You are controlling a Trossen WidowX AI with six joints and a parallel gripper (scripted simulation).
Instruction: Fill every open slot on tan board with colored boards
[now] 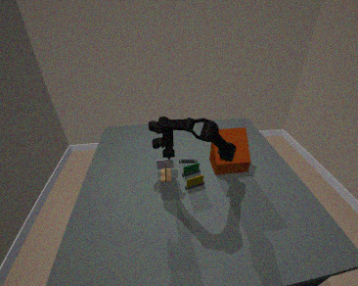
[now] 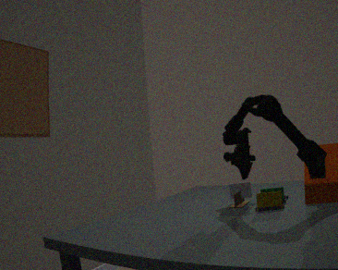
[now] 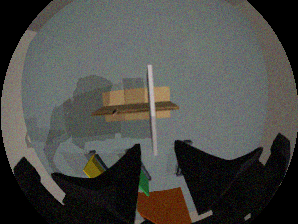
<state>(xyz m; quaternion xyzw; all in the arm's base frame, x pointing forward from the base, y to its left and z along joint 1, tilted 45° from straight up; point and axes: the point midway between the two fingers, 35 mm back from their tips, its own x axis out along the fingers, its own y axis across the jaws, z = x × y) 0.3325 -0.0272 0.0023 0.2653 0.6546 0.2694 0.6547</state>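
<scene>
The claw (image 1: 169,158) (image 2: 245,177) (image 3: 157,145) stands partly open with nothing between its fingers, above the white board (image 1: 164,164) (image 2: 240,189) (image 3: 152,107), which crosses the tan board (image 1: 165,172) (image 2: 239,202) (image 3: 135,108) inward from the tabletop's left edge in the top view. Seating depth is hard to judge; if it is shallow, a brush from the fingers could tip it. The green board (image 1: 191,169) (image 2: 278,190) (image 3: 144,184) and yellow board (image 1: 195,181) (image 2: 270,201) (image 3: 93,167) wait in holders, farther from that edge; a skewed grasp could misalign the next notch.
</scene>
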